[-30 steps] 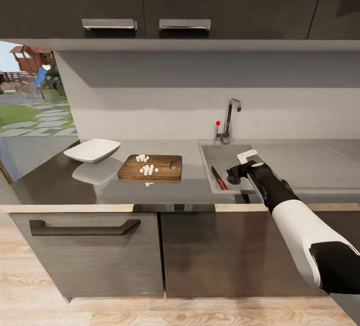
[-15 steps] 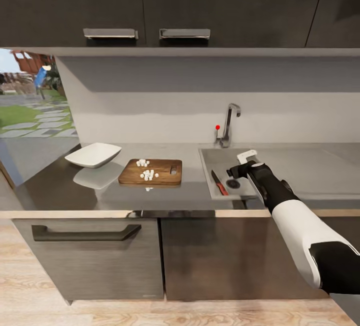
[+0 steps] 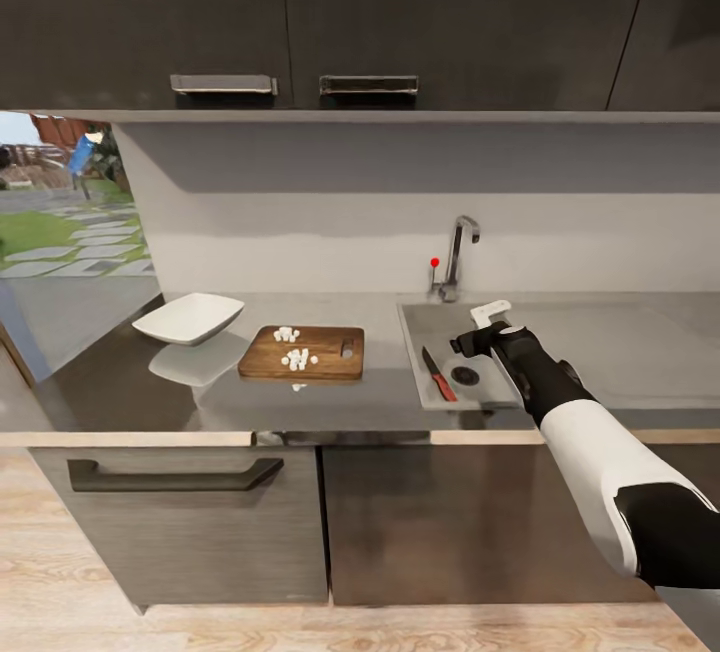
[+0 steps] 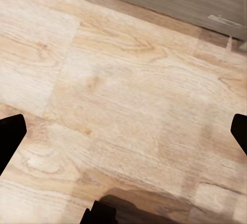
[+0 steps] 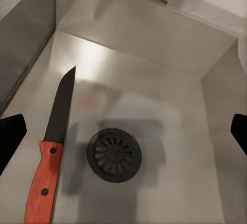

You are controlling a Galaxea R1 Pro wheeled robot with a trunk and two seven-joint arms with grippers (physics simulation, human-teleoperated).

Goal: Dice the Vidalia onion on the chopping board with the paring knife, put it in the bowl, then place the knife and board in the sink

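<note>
While onion bits (image 3: 294,359) top the chopping board (image 3: 303,353), the paring knife (image 5: 51,149) lies by the drain (image 5: 114,154).

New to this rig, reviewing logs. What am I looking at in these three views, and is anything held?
This is a simulated two-armed wheeled robot at a kitchen counter. The head view looks down from its head: the right end effector hovers over the sink, open and empty. The paring knife lies in the basin beside the drain. On the countertop sit the chopping board carrying white diced onion, and the bowl, which looks empty. The right wrist view looks straight down into the sink. The left wrist view faces the wooden floor; that end effector is open, holding nothing.
</note>
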